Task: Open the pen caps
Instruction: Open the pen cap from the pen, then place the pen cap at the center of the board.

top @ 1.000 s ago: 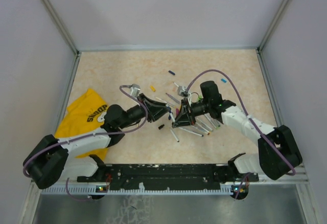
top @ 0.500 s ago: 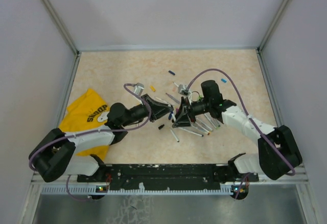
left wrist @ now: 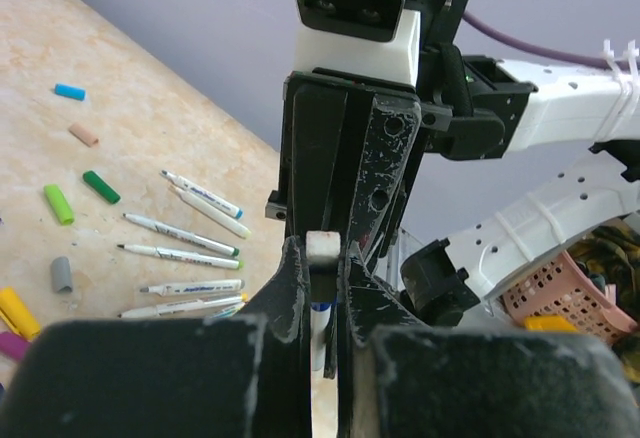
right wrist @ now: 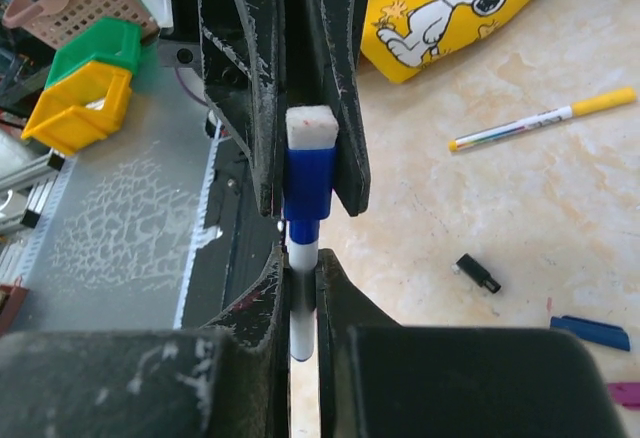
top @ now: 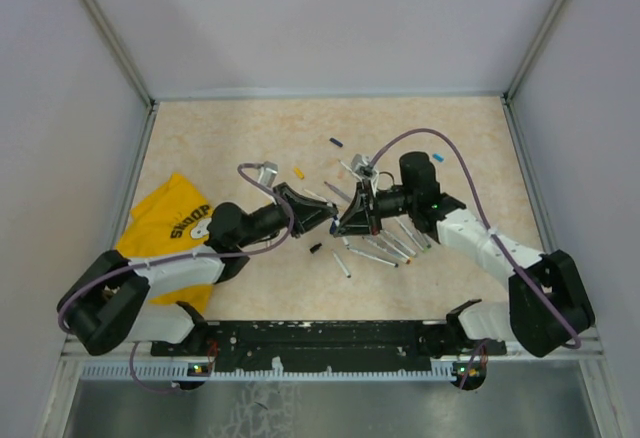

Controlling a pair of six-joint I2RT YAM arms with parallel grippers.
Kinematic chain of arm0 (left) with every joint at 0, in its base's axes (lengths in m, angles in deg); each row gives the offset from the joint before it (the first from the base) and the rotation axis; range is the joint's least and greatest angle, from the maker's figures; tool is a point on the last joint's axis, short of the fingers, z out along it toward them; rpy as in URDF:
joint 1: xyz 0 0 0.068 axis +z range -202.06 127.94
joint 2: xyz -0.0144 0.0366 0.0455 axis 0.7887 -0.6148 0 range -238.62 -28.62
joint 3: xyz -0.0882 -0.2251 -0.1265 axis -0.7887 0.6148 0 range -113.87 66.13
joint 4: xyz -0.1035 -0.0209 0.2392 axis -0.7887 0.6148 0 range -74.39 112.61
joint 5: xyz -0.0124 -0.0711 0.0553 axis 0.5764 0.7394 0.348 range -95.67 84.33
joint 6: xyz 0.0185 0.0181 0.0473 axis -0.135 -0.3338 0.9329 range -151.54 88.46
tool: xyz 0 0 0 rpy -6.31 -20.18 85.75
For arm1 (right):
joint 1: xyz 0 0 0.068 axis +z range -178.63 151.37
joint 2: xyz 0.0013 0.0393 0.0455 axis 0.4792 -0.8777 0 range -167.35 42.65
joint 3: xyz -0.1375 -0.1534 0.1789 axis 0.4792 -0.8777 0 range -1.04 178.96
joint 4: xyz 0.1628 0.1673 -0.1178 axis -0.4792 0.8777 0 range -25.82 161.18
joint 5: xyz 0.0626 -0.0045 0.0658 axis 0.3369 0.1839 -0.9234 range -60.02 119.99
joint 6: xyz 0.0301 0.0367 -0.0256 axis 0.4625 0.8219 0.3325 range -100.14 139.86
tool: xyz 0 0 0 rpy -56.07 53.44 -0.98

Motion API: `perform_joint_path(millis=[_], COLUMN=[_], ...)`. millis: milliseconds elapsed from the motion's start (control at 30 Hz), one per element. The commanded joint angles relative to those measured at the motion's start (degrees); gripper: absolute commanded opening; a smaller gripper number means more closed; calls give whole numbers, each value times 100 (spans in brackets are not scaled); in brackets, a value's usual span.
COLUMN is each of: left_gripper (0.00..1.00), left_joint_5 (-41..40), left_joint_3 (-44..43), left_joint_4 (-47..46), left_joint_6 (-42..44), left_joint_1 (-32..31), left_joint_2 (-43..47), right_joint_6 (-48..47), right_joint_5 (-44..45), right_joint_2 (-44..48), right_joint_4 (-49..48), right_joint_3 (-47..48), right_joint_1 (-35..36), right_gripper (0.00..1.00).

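**penfan:** How far along does the robot look?

**rigwatcher:** Well into it, I'd say. Biggest first: one speckled worktop (top: 250, 128), and one yellow cloth (top: 160, 223) lying off to the left, not in play. The two arms meet mid-worktop, sharing one pen (right wrist: 302, 254) held up off the surface. The right fingers (right wrist: 275, 293) are clamped on its white barrel and the left fingers (left wrist: 293, 280) are clamped on its blue cap (right wrist: 308, 183). The cap looks seated or barely started, hard to call.

**penfan:** And the finished ones?

**rigwatcher:** The left wrist view shows six bare-tipped pens (left wrist: 182, 255) in a loose row. Near them are seven loose caps (left wrist: 100, 186), as far as I can count: two green, and one each of blue, tan, grey, yellow and magenta. The top view has a few more caps further out, too small to tally. One yellow-ended pen (right wrist: 545, 118) lies apart and I can't tell if it's capped. So what's left is the pull in hand, and maybe that one.
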Motion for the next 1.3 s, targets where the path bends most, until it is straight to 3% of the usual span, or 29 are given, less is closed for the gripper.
perform_joint_path(millis=[0, 200, 367, 567, 733, 1067, 1267], left_gripper=[0, 0, 0, 0, 0, 0, 0], left_joint_5=[-480, -824, -467, -375, -187, -122, -480], left_joint_3=[-225, -576, -633, 160, 348, -343, -1046], left_joint_4=[-290, 88, 332, 1063, 1809, 2952, 4226], left_joint_6=[6, -285, -446, -424, -249, 4, 334], left_joint_1=[550, 1626, 1984, 2205, 2390, 2580, 2589], left_joint_2=[353, 812, 942, 1084, 622, -509, -942], right_joint_6=[164, 232, 18, -1845, -2114, -2249, -2282], right_joint_5=[-326, -387, -312, 522, 869, 998, 1019], right_joint_2=[-109, -204, -182, -52, 203, 244, 229], right_joint_4=[-293, -346, -130, 1890, 2068, 2187, 2204], right_joint_3=[-25, -33, 33, 698, 683, 695, 692], right_joint_1=[57, 108, 110, 84, 33, -15, -15], right_gripper=[0, 0, 0, 0, 0, 0, 0])
